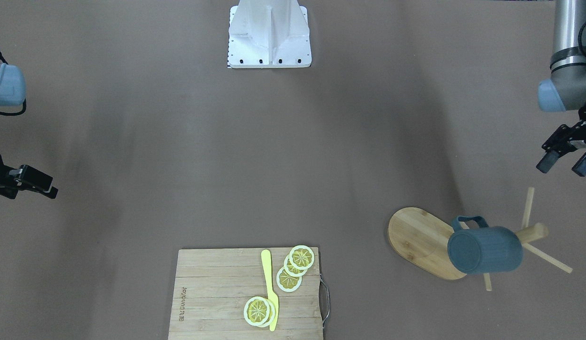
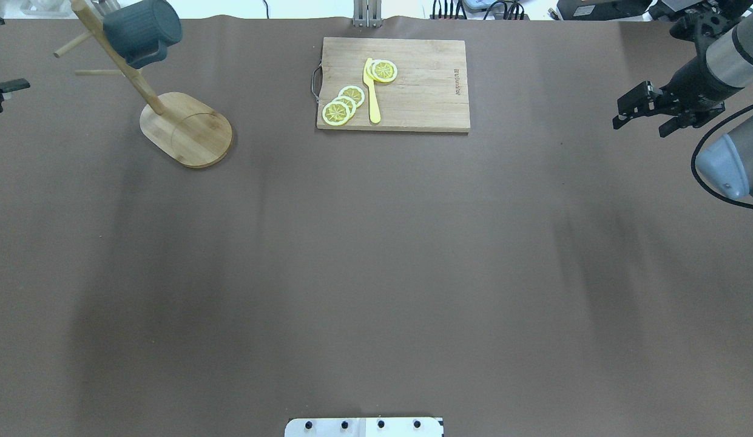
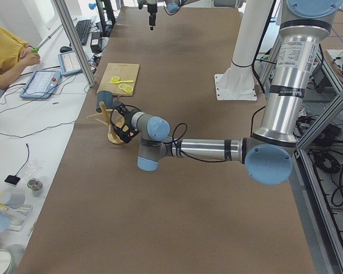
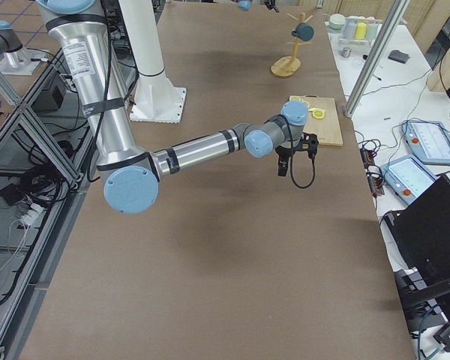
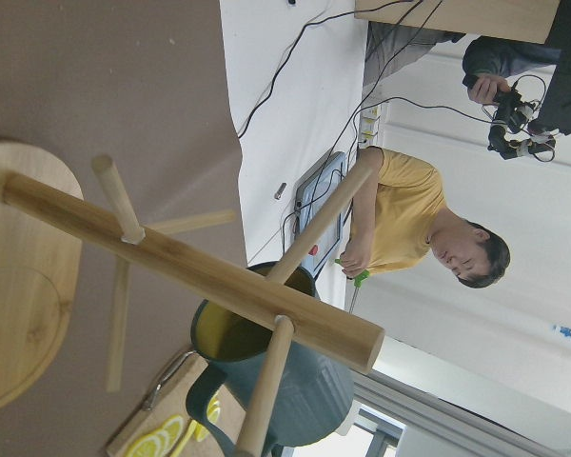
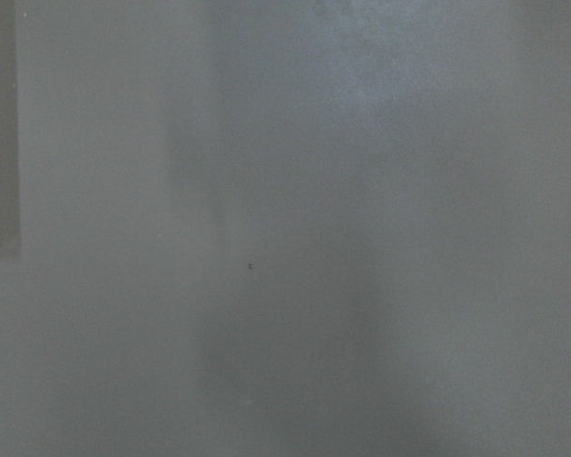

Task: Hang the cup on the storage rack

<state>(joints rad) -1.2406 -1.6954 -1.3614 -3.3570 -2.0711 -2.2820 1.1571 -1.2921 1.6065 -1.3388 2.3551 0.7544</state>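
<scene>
Looks like the cup (image 1: 486,250) is already hung on a rack (image 1: 415,236) peg, so the job's basically done. The left tool (image 1: 565,164) and right tool (image 2: 652,118) are both spread wide and empty. I'd just park them.

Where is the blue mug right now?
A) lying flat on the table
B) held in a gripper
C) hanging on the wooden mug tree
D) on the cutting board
C: the mug hangs by its handle on a peg of the mug tree.
</scene>
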